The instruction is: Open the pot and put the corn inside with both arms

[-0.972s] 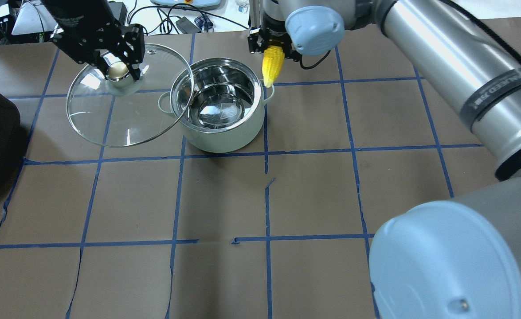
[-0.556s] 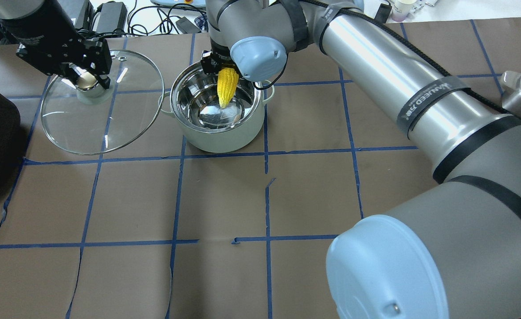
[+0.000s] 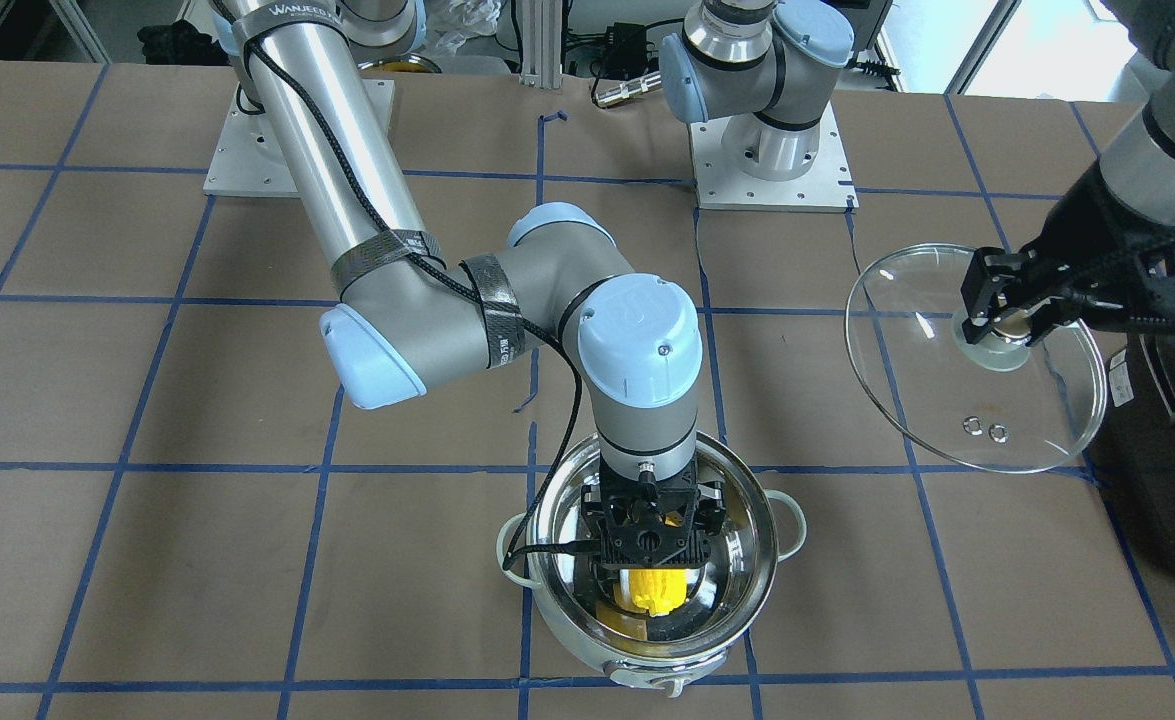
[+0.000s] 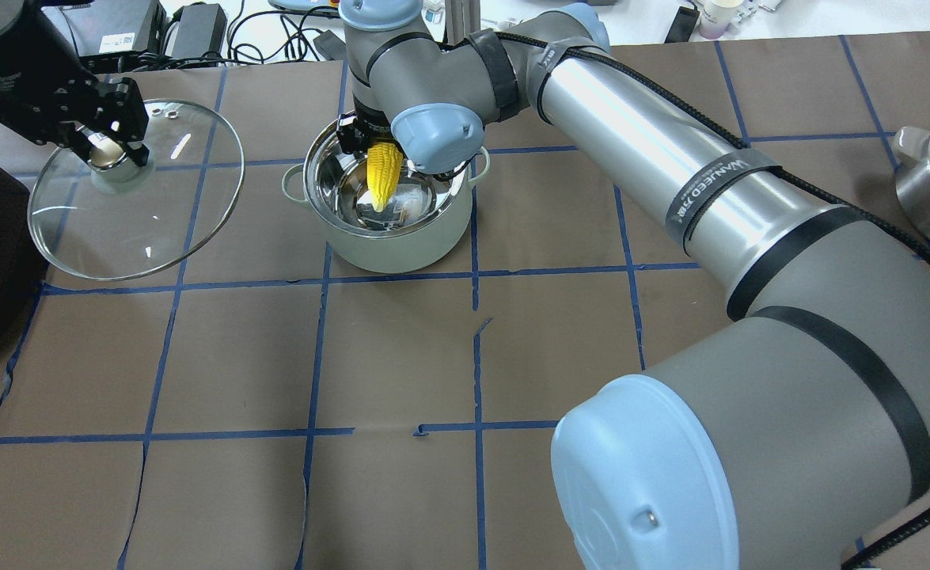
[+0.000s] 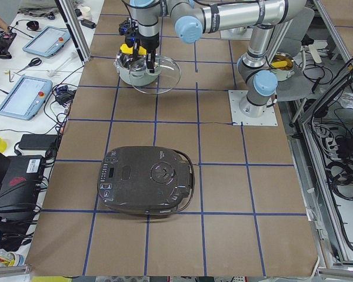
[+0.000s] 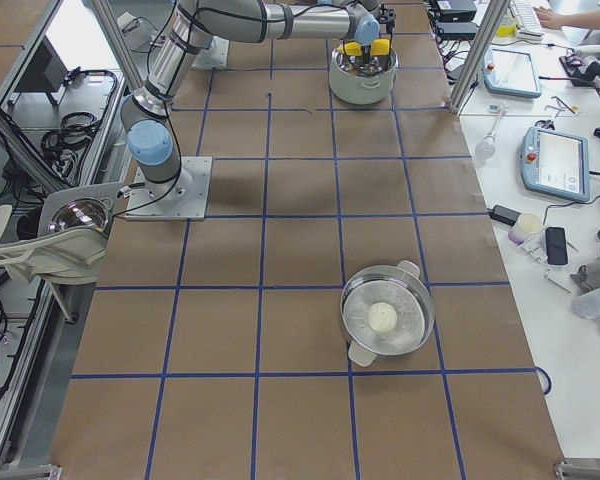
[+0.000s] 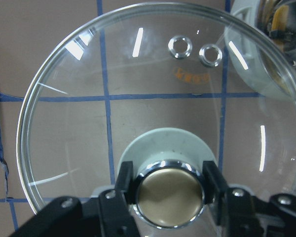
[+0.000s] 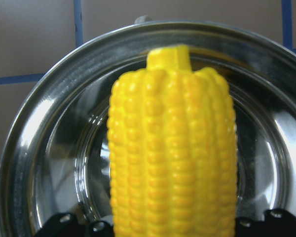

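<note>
The table (image 4: 559,348) is covered in brown paper with a blue tape grid. The right arm (image 4: 639,158), grey metal with pale blue caps, reaches out directly over the pot (image 4: 401,241). A black appliance (image 5: 147,179) sits well away from the pot, on the robot's left.

The lid (image 4: 156,206) is a clear glass disc. It is held off the table and tilted, beside the pot on the appliance side, not touching it. The pot itself is round, with a pale green wall, a mirror-bright steel inside and two small loop handles. It is open.

The corn (image 4: 383,174) is bright yellow with a bumpy surface and tapers to a point. It hangs in the pot's mouth with its long axis close to upright, point down. I cannot tell whether the tip touches the bottom.

The right gripper (image 3: 649,565) clamps the thick upper end of the corn, straight above the bowl. In my judgement, release needs only the jaws to part. The left gripper (image 4: 104,146) is about half open, gripping the gold-topped knob (image 7: 170,195).
</note>
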{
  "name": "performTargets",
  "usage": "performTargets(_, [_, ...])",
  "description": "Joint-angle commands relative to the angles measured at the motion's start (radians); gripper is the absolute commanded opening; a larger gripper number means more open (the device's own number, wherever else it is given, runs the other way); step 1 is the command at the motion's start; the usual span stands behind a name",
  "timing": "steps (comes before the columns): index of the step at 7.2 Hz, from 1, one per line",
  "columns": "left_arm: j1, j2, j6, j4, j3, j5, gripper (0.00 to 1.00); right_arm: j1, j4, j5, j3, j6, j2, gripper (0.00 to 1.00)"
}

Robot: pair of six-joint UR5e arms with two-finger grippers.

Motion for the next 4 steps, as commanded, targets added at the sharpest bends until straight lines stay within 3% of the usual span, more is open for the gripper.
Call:
performTargets(1, [0.048, -0.071, 0.08, 0.133, -0.092, 0.004, 0.0, 0.001, -0.002, 0.002, 0.0, -0.016, -0.015, 1.0])
performTargets(3, [0.048, -0.172, 0.08, 0.329, -0.153, 0.004, 0.0, -0.001, -0.002, 0.002, 0.001, -0.014, -0.053, 1.0])
performTargets(4, [0.048, -0.221, 0.075, 0.357, -0.16, 0.0, 0.0, -0.001, -0.002, 0.002, 0.001, -0.014, -0.055, 1.0])
